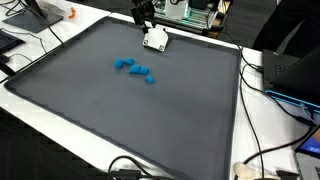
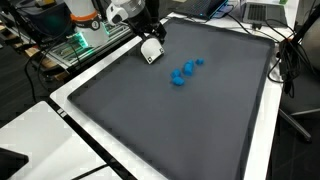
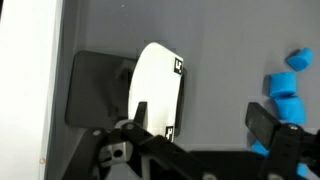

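Note:
A white rounded object with small black marks lies on the far part of a dark grey mat; it also shows in the exterior view and the wrist view. My gripper hangs just above and behind it, also seen in the exterior view. In the wrist view my gripper is open and empty, with one finger over the white object's edge. Several small blue blocks lie in a cluster near the mat's middle; they also show in the exterior view and the wrist view.
The mat lies on a white table with a raised rim. Cables run along one side. Laptops and electronics stand around the table edges, behind the arm.

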You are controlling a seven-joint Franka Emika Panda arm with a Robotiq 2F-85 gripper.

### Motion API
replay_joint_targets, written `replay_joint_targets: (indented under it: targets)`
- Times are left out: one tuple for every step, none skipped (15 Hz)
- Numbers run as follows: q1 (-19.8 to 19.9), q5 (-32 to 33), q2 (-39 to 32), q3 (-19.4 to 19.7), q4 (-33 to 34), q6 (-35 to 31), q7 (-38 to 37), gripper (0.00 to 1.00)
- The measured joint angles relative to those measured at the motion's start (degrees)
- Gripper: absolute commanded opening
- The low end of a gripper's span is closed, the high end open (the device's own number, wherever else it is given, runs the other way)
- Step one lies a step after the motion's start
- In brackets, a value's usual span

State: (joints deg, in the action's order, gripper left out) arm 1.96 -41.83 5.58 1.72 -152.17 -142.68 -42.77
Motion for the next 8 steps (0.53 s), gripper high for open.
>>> replay_joint_targets:
  targets:
    - [0.1,1.4,0.6,0.0,0.0,0.0,-0.8,1.00]
    - [0.2,2.8,1.1,0.0,0.0,0.1,-1.6,1.00]
    - [0.3,4.1,1.6,0.0,0.0,0.1,-2.4,1.00]
    - [0.4,5.6,2.1,-0.1,0.1,0.2,-3.2,1.00]
    - [0.4,7.1,2.5,-0.1,0.3,0.2,-3.8,1.00]
    - [0.4,9.4,2.9,-0.3,0.6,0.2,-4.4,1.00]
    - [0.4,12.0,3.3,-0.5,0.9,0.2,-4.5,1.00]
    - [0.4,14.7,3.7,-0.8,1.5,0.2,-4.5,1.00]
